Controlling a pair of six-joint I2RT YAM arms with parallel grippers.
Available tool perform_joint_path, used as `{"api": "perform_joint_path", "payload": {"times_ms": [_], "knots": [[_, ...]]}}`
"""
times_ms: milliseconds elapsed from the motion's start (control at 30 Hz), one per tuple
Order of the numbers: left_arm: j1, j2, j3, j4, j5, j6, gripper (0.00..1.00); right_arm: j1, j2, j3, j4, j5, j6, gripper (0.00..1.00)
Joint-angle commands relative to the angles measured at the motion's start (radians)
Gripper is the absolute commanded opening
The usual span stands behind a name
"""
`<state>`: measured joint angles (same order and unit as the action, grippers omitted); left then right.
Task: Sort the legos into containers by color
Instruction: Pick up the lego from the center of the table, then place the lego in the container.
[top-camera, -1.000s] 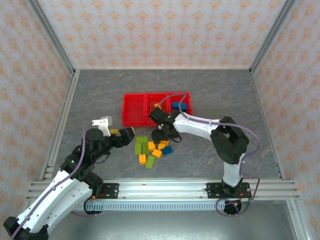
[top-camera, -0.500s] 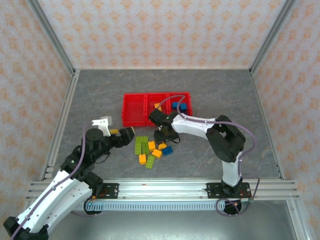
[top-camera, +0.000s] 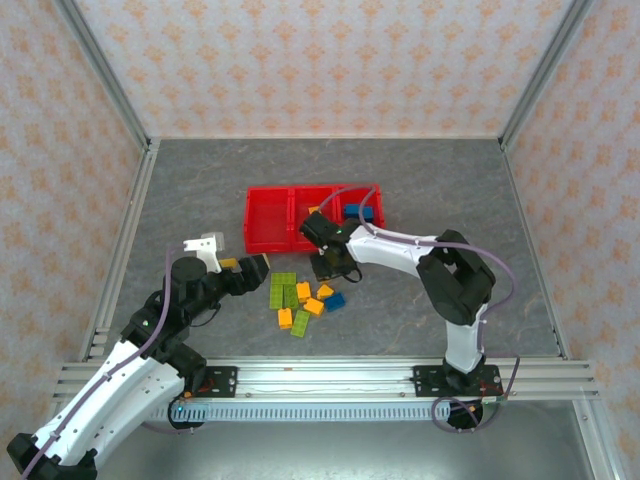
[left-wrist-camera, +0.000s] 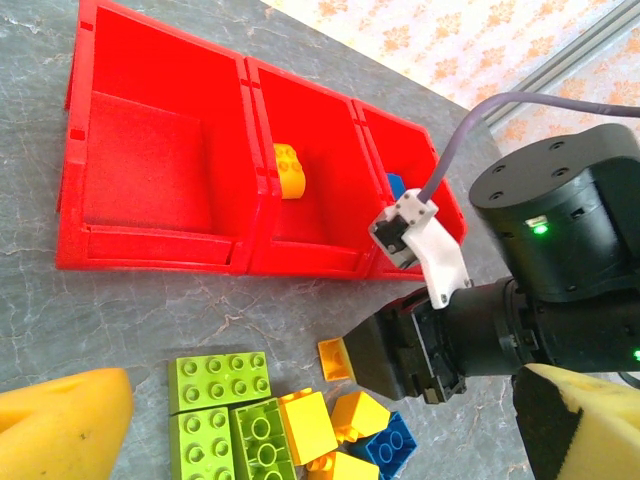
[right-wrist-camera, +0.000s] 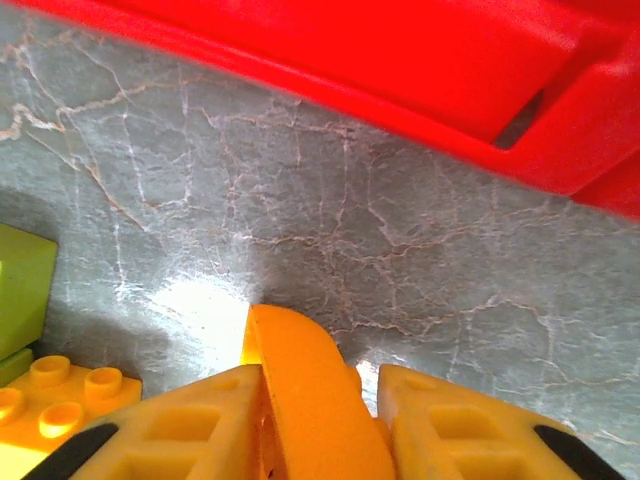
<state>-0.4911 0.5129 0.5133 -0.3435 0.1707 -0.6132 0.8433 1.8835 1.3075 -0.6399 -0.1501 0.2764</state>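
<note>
Camera overhead: right gripper (top-camera: 330, 266), wide a second ago, has closed beside the legos (top-camera: 303, 300) just before the red tray (top-camera: 265, 220); left gripper (top-camera: 254, 268) waits open. Left wrist: middle compartment (left-wrist-camera: 318, 215) holds one orange brick (left-wrist-camera: 289, 170) (the likely destination). Right wrist: jaws clamp an orange lego (right-wrist-camera: 295, 370), so the pick looks made. No legible writing.

The tray (top-camera: 268, 232) lies on the table (top-camera: 450, 180) slightly far of centre, its three compartments running left to right. A single lego (left-wrist-camera: 290, 170) sits in the middle compartment (left-wrist-camera: 300, 215) and a few stored legos (top-camera: 362, 213) sit in the right compartment (top-camera: 381, 205). The loose legos (top-camera: 283, 290) lie clustered on the table near of the tray; the right gripper (top-camera: 328, 268) is between tray and cluster with a pinched lego (right-wrist-camera: 305, 400) between its fingers, and the left gripper (top-camera: 258, 268) is just left of the cluster.
</note>
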Motion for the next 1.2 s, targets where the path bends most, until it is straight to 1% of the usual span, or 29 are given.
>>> {"api": "perform_joint_path", "payload": {"times_ms": [0,100,167,267,400,567,733,833,1000,1067,1167], "knots": [[-0.009,0.006,-0.010,0.022,-0.026,-0.008,0.99,-0.006,-0.101,0.038,-0.012,0.088,0.035,0.31],[-0.008,0.006,-0.010,0.020,-0.029,-0.008,0.99,-0.013,-0.151,0.071,0.003,0.114,0.041,0.30],[-0.008,0.006,-0.009,0.018,-0.029,-0.008,0.99,-0.025,-0.160,0.107,0.006,0.108,0.044,0.27],[-0.009,0.004,-0.009,0.018,-0.028,-0.008,0.99,-0.044,-0.151,0.164,0.006,0.097,0.047,0.22],[-0.010,-0.003,-0.009,0.018,-0.026,-0.010,0.99,-0.069,-0.107,0.258,0.001,0.092,0.042,0.21],[-0.013,-0.012,-0.010,0.017,-0.030,-0.014,0.99,-0.100,0.018,0.428,-0.042,0.121,0.005,0.21],[-0.018,-0.019,-0.010,0.014,-0.045,-0.013,0.99,-0.125,0.204,0.596,-0.101,0.144,-0.016,0.19],[-0.027,-0.019,-0.010,0.011,-0.051,-0.014,0.99,-0.134,0.279,0.662,-0.115,0.164,-0.019,0.19],[-0.030,-0.013,-0.008,0.007,-0.066,-0.012,0.99,-0.146,0.342,0.716,-0.115,0.146,-0.020,0.20],[-0.030,-0.010,-0.009,0.009,-0.062,-0.010,0.99,-0.146,0.352,0.720,-0.116,0.136,-0.019,0.24],[-0.030,-0.004,-0.009,0.012,-0.054,-0.009,0.99,-0.146,0.353,0.713,-0.113,0.122,-0.018,0.32]]}}
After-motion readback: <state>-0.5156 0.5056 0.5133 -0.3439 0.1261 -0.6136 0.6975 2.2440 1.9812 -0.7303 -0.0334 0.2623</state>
